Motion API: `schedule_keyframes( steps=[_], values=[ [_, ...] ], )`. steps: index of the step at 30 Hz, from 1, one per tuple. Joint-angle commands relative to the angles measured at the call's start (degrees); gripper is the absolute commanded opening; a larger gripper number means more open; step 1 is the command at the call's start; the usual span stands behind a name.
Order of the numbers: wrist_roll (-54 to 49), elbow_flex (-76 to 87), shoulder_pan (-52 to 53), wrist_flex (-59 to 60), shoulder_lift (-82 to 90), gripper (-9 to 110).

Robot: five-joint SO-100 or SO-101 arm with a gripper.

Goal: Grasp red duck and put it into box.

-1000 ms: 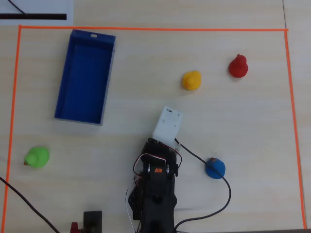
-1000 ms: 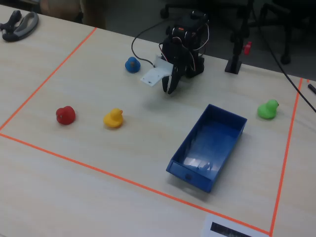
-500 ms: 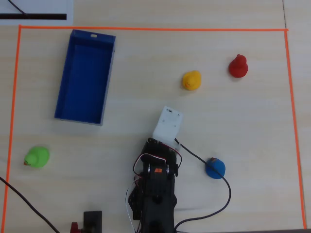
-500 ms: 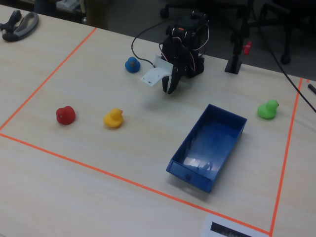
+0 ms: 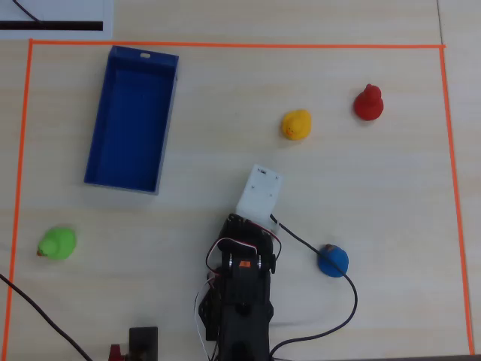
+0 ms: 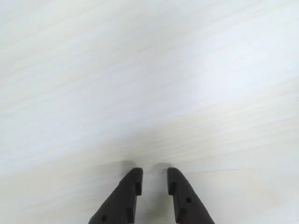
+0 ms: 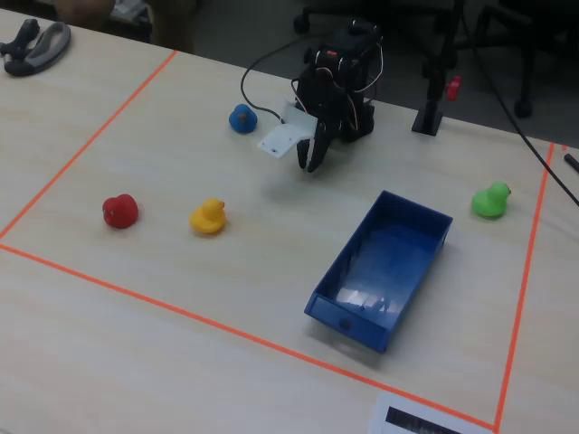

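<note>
The arm sits folded low near its base, and the black two-finger gripper [image 6: 153,175] hangs just over bare pale wood in the wrist view, fingertips [image 6: 133,179] nearly together with only a thin slit between them, pinching nothing. The small solid-red toy duck [image 5: 368,103] stands well away, up in the far right corner of the orange-taped area in the overhead view, with the yellow toy duck [image 5: 296,125] just to its left and the blue toy duck [image 5: 332,260] down by the arm's cable. The long deep-blue open-topped box [image 5: 132,119] lies on the opposite side, empty, and a green toy duck [image 5: 58,243] sits below it. So this looks like the very start: the reach has not begun. To do it well, I'd say swing toward the red duck on a line that clears the yellow one, spread the fingers wide before descending, and come down over the rounded body, not the small head, since a smooth duck may squirt out of a high pinch.
</note>
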Motion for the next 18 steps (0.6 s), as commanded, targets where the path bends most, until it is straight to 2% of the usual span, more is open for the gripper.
schedule_keyframes(
  steps=[1, 18],
  values=[
    [0.2, -0.2, -0.3, 1.3, -0.1, 3],
    [0.0, -0.2, -0.4, 1.3, -0.1, 0]
  ],
)
